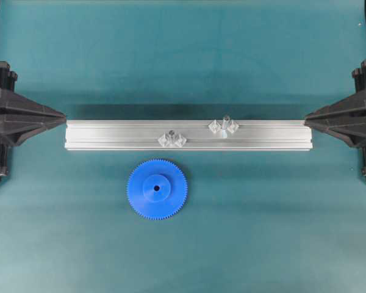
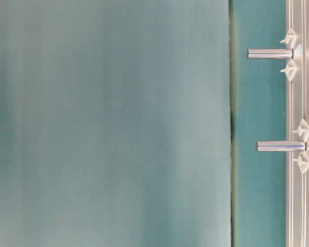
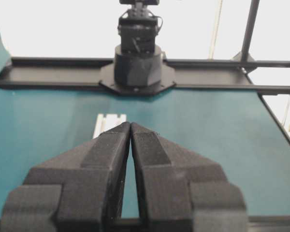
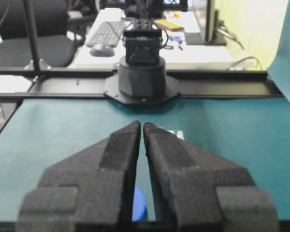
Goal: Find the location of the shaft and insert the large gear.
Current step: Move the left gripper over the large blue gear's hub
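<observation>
Below the rail (image 1: 110,134), the large gear (image 1: 157,188) lies flat, hub up; both jaws closed, empty.

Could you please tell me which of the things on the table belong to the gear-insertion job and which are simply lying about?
Belonging to the job:
- the large gear, flat on the mat in front of the rail
- the shaft, upright between clear mounts
- the aluminium rail carrying it

Just there:
- the second pin, nearer the rail's middle
- the green mat
</observation>
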Action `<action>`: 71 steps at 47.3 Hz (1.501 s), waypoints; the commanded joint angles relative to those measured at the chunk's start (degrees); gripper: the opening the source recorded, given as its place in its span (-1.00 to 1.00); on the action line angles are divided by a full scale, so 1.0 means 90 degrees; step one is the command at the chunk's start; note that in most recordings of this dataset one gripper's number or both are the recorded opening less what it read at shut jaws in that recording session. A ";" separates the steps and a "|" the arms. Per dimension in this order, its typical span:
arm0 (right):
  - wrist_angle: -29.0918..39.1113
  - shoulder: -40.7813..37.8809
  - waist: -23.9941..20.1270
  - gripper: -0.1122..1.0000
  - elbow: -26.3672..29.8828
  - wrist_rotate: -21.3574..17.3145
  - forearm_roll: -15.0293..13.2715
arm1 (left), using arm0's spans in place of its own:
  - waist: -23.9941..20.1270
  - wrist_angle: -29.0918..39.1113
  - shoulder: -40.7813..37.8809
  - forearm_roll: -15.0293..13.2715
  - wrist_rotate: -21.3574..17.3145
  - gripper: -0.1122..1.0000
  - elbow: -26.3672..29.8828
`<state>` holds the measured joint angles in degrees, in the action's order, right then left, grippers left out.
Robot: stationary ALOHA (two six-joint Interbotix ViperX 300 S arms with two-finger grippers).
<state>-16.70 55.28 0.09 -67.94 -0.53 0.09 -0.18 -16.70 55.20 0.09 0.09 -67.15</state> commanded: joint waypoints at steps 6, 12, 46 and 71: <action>-0.0039 0.0010 -0.0078 -0.44 -0.0146 -0.0088 0.0127 | 0.0234 -0.0039 -0.0059 0.0078 0.0254 -0.81 -0.0127; 0.0029 0.0020 -0.0146 -0.72 -0.0166 -0.0381 0.0146 | 0.0234 0.0049 -0.0059 0.0078 0.0283 -0.82 -0.0068; 0.1963 -0.0059 -0.0117 -0.77 -0.0020 -0.0498 0.0146 | 0.0439 0.1064 -0.1377 0.0078 0.0283 -0.82 0.0537; 0.2295 -0.0420 0.0078 -0.77 -0.0068 -0.0469 0.0137 | 0.0625 0.1865 -0.2871 0.0088 0.0244 -0.82 0.1387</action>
<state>4.13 51.94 0.62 -69.87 -4.48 1.32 4.92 -0.09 31.46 0.79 2.37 -56.95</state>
